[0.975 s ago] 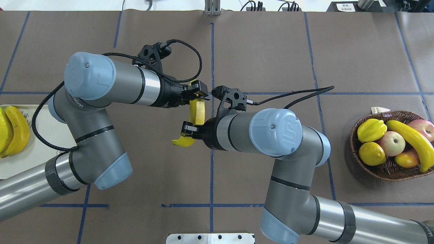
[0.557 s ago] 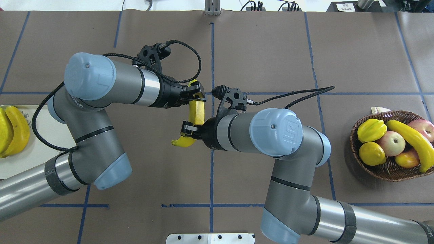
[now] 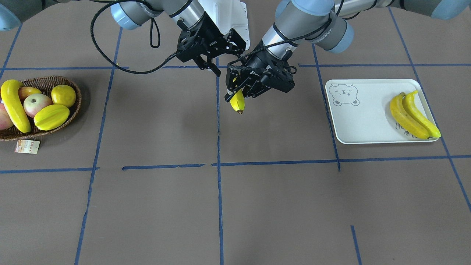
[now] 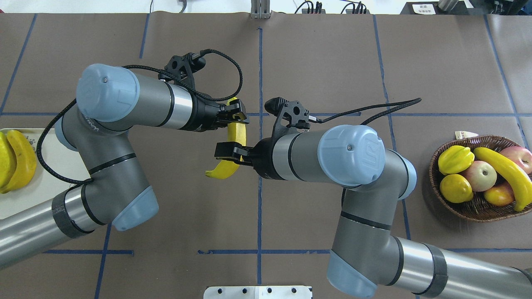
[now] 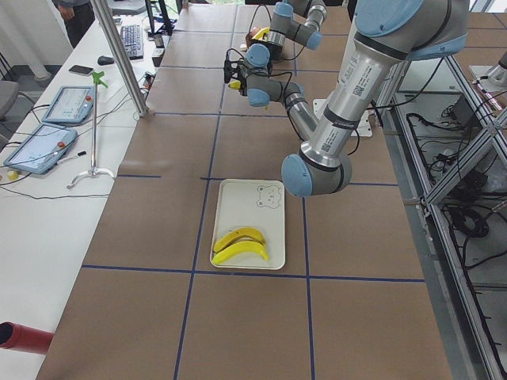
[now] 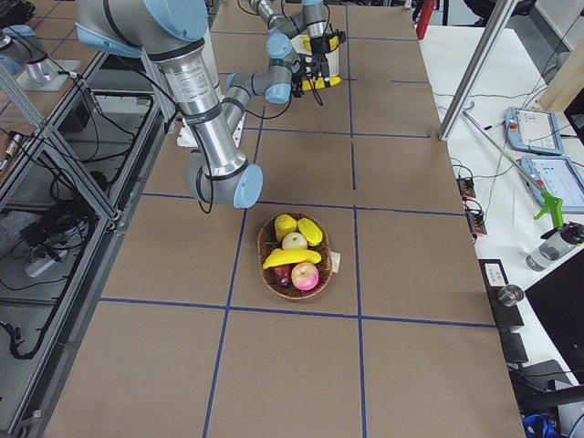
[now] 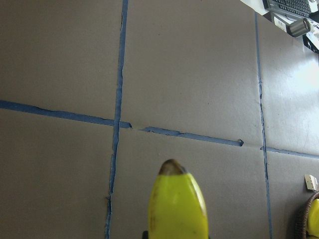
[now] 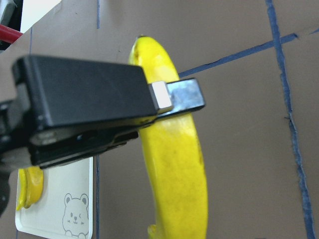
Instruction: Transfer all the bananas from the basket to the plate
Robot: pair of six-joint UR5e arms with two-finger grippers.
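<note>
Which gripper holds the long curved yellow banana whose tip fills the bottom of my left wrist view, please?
Observer: The left gripper is shut on that yellow banana; the front view shows the grasp.
Operator: Is the right gripper clamped on it too?
Observer: No, the right gripper is open, its fingers spread apart in the front view.
Operator: How many bananas lie on the plate?
Observer: There are two bananas lying side by side on the white rectangular plate, at the end away from its grey bear face.
</note>
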